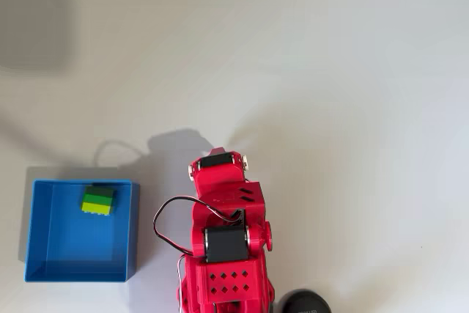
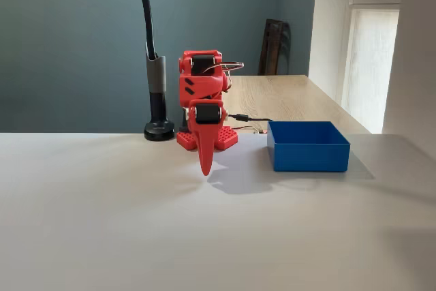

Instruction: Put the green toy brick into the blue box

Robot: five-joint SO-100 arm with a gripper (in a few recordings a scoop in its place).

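The green toy brick [image 1: 98,201] lies inside the blue box [image 1: 44,240], close to its far wall, lime layer beside a darker green one. The box stands at the lower left of the overhead view and at the right of the fixed view, blue box [image 2: 308,146], where its walls hide the brick. The red arm is folded back over its base. Its gripper [image 2: 204,168] points down at a slant just above the white table, left of the box in the fixed view, shut with nothing in it. From overhead the gripper shows at the top end of the red arm [image 1: 220,203].
A black lamp stand [image 2: 159,127] with a tall pole rises behind the arm; its round foot [image 1: 308,303] shows at the bottom edge overhead. A black wire [image 1: 165,225] loops off the arm toward the box. A wooden table [image 2: 293,97] lies behind.
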